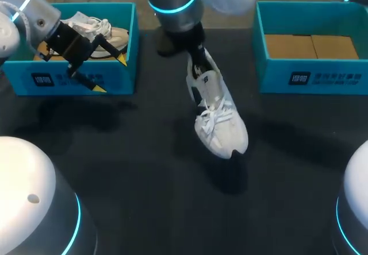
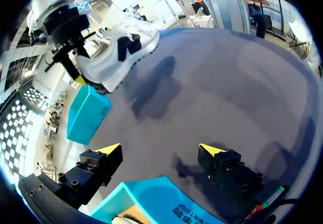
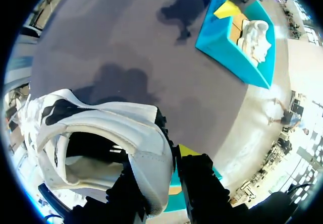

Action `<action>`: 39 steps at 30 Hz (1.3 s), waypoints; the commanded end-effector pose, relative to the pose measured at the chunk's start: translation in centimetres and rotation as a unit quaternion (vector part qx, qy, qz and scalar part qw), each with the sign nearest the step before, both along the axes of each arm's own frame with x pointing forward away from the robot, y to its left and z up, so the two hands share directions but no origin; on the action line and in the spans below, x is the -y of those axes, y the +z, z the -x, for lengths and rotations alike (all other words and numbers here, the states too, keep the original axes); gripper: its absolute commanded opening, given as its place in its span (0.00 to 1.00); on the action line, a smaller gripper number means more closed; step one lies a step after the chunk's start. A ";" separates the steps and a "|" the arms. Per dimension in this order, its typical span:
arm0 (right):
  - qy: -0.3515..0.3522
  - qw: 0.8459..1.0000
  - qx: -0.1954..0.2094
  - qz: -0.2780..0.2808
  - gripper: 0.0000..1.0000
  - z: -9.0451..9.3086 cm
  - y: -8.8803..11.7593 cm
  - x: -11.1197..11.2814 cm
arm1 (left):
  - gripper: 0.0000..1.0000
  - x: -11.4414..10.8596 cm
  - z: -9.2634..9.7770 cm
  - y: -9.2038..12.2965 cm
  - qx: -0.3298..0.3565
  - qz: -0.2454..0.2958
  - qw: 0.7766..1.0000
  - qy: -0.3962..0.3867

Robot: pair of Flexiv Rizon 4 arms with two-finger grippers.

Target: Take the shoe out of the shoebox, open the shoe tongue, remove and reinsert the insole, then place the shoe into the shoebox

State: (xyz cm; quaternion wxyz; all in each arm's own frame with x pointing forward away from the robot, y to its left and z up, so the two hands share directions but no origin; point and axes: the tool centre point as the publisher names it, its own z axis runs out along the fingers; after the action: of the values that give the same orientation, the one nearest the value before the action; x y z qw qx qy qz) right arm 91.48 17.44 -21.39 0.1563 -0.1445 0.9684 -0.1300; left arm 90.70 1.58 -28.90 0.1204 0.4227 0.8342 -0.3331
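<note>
1. Head view: two shoeboxes sit at the far corners of the worktop [image 1: 144,197]. The left shoebox [image 1: 86,80] holds one white boxed shoe [image 1: 98,28]; the right shoebox [image 1: 313,74] shows brown card [image 1: 313,45]. The right end effector [image 1: 198,57] pinches the second, held shoe [image 1: 218,117] by its heel above the middle.
2. Left wrist view: the left end effector [image 2: 160,151] is spread above the left shoebox's wall.
3. Right wrist view and head view both show some of the held shoe's inside.

The right hand [image 3: 162,166] grips the white shoe [image 3: 96,128] at its heel collar, one finger inside and one outside, and farther across the dark desk [image 3: 126,32] a blue shoebox [image 3: 217,42] holds a second shoe [image 3: 255,37].
</note>
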 end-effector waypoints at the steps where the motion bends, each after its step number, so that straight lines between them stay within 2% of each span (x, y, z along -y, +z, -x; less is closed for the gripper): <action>1: 0.000 1.000 -0.004 0.005 0.00 0.3 2.0 0.9 | 1.00 0.0 0.1 0.0 0.001 -0.001 1.000 0.000; 9: 0.004 1.000 0.001 0.004 0.00 -0.8 4.3 5.1 | 1.00 0.0 0.1 0.0 0.001 -0.001 1.000 0.000; 12: 0.013 1.000 0.016 -0.022 0.00 -1.2 5.5 6.7 | 1.00 0.0 0.1 0.0 0.001 -0.001 1.000 0.000; 33: 0.013 1.000 0.016 -0.022 0.00 -1.2 5.5 6.7 | 1.00 0.0 0.1 0.0 0.001 -0.001 1.000 0.000; 37: -0.002 0.999 0.019 -0.035 0.00 -1.6 7.3 9.3 | 1.00 0.0 0.1 0.0 0.001 -0.001 1.000 0.000; 39: -0.014 1.000 0.018 -0.018 0.00 -2.0 8.1 10.6 | 1.00 0.0 0.1 0.0 0.001 -0.001 1.000 0.000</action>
State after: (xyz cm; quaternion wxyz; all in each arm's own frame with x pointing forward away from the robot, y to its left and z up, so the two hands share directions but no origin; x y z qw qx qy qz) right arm 93.57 8.84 -14.84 0.1792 -0.1248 0.9689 -0.1165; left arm 90.70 1.58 -28.90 0.1204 0.4227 0.8341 -0.3332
